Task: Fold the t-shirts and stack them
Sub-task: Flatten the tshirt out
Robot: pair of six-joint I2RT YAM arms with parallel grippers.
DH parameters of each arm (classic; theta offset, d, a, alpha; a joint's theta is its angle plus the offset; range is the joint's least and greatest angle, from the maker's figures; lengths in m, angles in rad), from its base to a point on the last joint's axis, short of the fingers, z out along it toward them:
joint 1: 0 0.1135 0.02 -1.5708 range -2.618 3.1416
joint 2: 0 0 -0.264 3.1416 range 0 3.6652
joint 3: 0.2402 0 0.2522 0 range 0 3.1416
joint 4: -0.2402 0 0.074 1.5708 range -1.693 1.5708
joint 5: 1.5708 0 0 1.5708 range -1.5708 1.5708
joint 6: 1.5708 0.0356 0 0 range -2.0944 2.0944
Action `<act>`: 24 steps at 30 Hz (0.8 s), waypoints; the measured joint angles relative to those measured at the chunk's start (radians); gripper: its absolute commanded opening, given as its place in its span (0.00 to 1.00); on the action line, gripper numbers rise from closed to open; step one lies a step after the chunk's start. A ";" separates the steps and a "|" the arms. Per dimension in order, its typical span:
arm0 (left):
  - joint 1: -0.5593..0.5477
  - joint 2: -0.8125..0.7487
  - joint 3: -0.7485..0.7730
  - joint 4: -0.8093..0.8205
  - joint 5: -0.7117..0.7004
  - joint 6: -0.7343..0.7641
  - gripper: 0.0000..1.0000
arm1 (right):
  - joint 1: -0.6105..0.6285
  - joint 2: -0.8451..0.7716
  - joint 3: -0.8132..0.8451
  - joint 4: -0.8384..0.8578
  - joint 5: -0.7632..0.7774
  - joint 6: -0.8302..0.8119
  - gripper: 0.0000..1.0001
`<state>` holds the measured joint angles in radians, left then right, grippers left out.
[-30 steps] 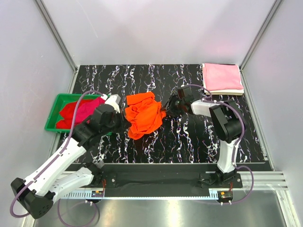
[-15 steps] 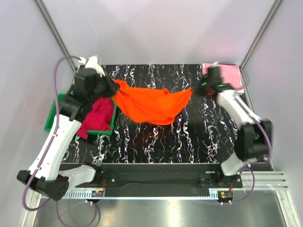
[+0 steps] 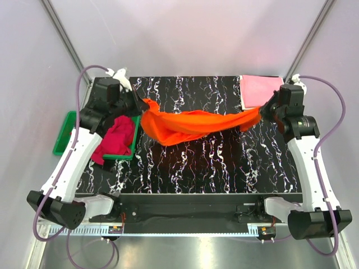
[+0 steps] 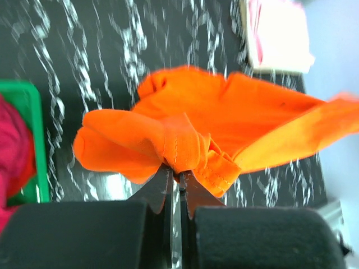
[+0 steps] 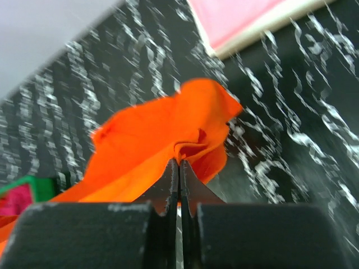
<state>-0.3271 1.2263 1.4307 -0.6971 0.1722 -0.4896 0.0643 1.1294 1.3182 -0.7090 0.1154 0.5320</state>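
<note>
Orange shirt [image 3: 193, 124] is stretched sideways between both grippers across the middle of the black marbled counter [image 3: 224, 162]. Left gripper [image 3: 139, 103] is clamped on the shirt's left end, near the far left of the counter. In the left wrist view the left gripper [image 4: 175, 179] has its jaws pressed nearly together on a bunched hem of the orange shirt [image 4: 224, 123], stitching visible at the pinch. Right gripper [image 3: 265, 107] is clamped on the right end, just in front of the folded stack. In the right wrist view the right gripper [image 5: 179, 171] is narrow too, with a crumpled fold of the orange shirt [image 5: 162, 131] pinched between the tips.

The cloth sags between the two holds, with more of it gathered and hanging toward the left side. Cannot tell whether the lowest fold touches the counter.

Pink shirt [image 3: 259, 91] lies folded flat at the far right corner of the counter. It sits on top of a cream-white shirt [image 5: 269, 31], whose edge shows under it.

Green bin [image 3: 63, 131] sits at the left edge of the counter, under the left arm. A crimson shirt [image 3: 115, 137] is crumpled in it and spills over its near right rim.
</note>
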 measured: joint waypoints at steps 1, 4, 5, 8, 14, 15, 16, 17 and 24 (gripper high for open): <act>0.000 0.000 -0.019 -0.003 0.012 0.002 0.00 | 0.000 0.000 -0.011 -0.027 0.006 -0.003 0.00; 0.000 0.000 -0.058 -0.016 0.032 0.013 0.00 | 0.000 -0.010 -0.014 -0.073 0.024 -0.008 0.00; 0.000 -0.002 -0.063 -0.016 0.032 0.017 0.00 | 0.000 -0.017 -0.014 -0.076 0.026 -0.010 0.00; 0.000 -0.005 -0.063 -0.005 0.027 0.025 0.00 | 0.000 -0.039 -0.025 -0.035 0.032 -0.012 0.00; 0.036 0.163 0.162 -0.002 0.008 0.045 0.00 | 0.000 0.078 0.014 0.131 0.034 -0.017 0.00; 0.050 0.201 0.214 0.002 -0.002 0.045 0.00 | 0.000 0.141 0.064 0.157 0.033 -0.023 0.00; 0.068 0.249 0.283 0.003 -0.015 0.044 0.00 | 0.000 0.202 0.114 0.180 0.033 -0.029 0.00; 0.083 0.294 0.349 0.011 -0.031 0.040 0.00 | 0.000 0.257 0.164 0.211 0.033 -0.035 0.00; 0.129 0.390 0.603 0.060 -0.004 -0.006 0.00 | -0.009 0.462 0.437 0.280 0.005 -0.110 0.00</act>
<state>-0.1978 1.6161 2.0342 -0.6373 0.1680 -0.4961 0.0555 1.5913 1.7554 -0.4290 0.1207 0.4217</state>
